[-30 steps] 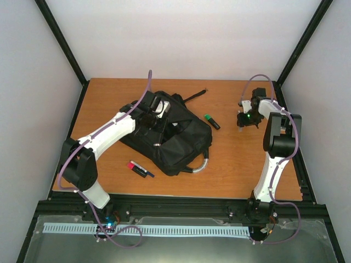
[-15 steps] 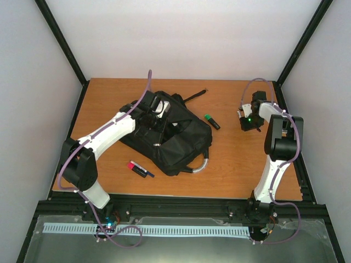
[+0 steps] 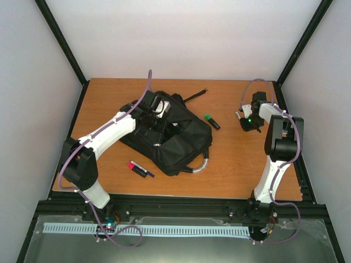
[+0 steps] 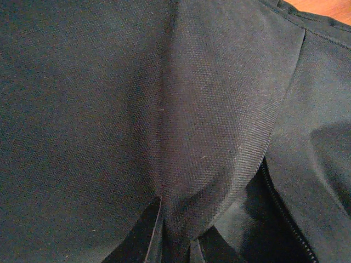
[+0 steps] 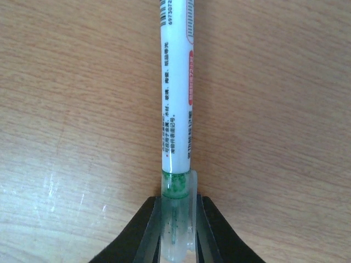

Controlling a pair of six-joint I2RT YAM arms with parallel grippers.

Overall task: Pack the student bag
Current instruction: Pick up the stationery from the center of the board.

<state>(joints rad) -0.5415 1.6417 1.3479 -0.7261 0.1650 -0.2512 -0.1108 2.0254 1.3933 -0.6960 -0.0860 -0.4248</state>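
A wooden table (image 3: 230, 159) is seen from above, with 2 white-and-black robot arms bolted at its near edge. The student bag (image 3: 181, 139), a large black fabric backpack, is laid flat on the left-centre of the table. Its grey loop handle (image 3: 201, 164) is turned toward the near edge, and a black strap (image 3: 194, 97) trails toward the far edge.

The left gripper (image 3: 155, 112) is lowered onto the far left part of the bag. In the left wrist view, the frame is filled almost wholly by black woven cloth. The fingers (image 4: 140, 238) are drawn close together, and a raised fold of the bag's fabric is pinched between them. A zip (image 4: 282, 213) is seen running just to the right of that fold.

The right gripper (image 3: 245, 121) is held low over the far right of the table, well apart from the bag. In the right wrist view, its fingers (image 5: 143, 233) are closed narrowly on the clear, green-tinted cap of a white marker pen (image 5: 176, 109) (small printed text runs along the barrel). Whether the pen is resting on the wood or raised off it cannot be told.

3 more pens are left on the table. A green-capped highlighter (image 3: 211, 121) lies near the bag's right side, and a pink-capped marker (image 3: 140, 169) and another pen lie near its near left corner.
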